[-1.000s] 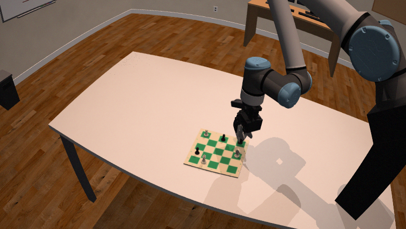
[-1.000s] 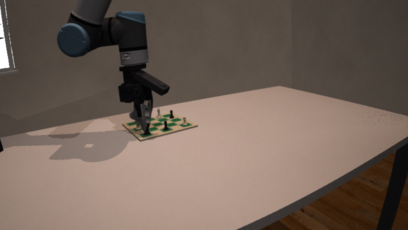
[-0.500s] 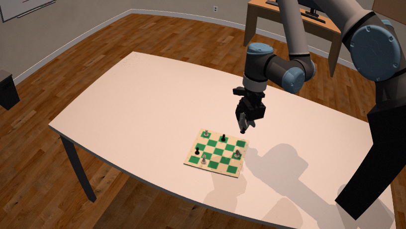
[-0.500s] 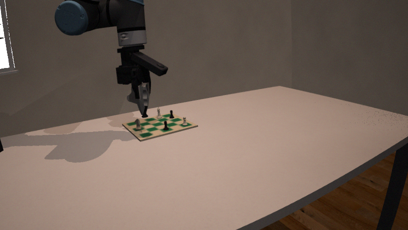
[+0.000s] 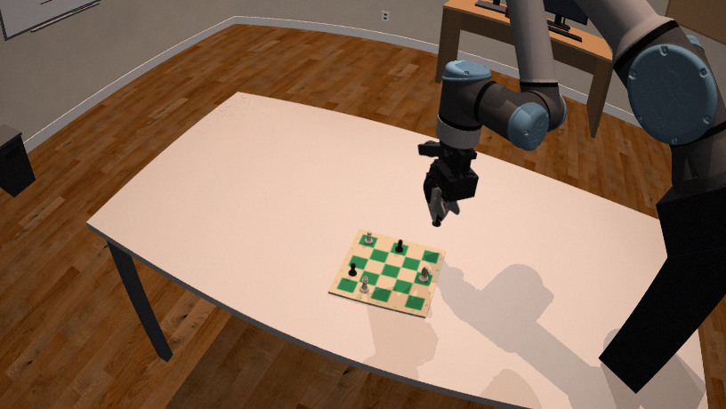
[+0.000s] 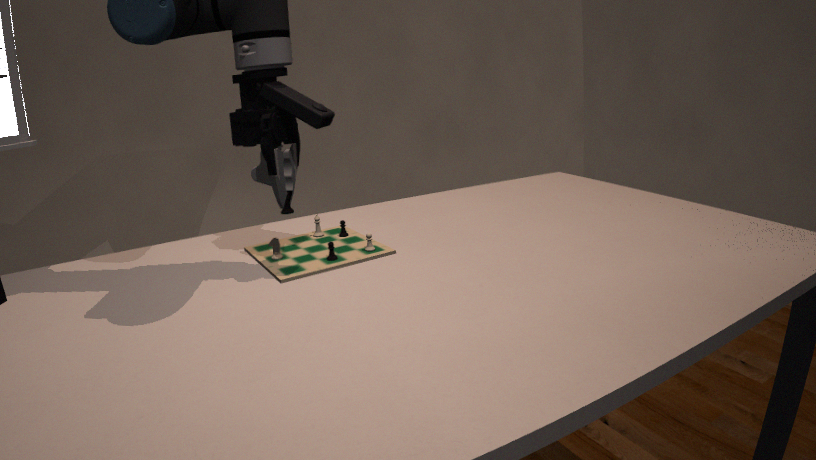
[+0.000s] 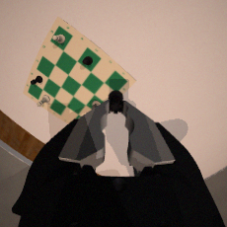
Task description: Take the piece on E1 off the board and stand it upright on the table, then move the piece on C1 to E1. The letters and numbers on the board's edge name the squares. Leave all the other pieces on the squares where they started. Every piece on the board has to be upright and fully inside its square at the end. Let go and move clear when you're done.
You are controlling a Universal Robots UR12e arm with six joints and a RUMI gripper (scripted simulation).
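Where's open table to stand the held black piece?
Gripper holds the black piece above the table, just off the board. Open surface on every side of the board, widest toward the far edge; pieces crowd only the board.

place: office-like room | floor: brown wood-plank floor (image 5: 285,60) with white baseboard (image 5: 126,68) at upper left | walls: plain grey, white whiteboard (image 5: 36,12) in top-left corner, white wall socket (image 5: 385,15) at top centre | furniture: tan wooden desk (image 5: 584,51) carrying dark monitor (image 5: 561,15) at upper right; large pale pink table (image 5: 254,178) at centre
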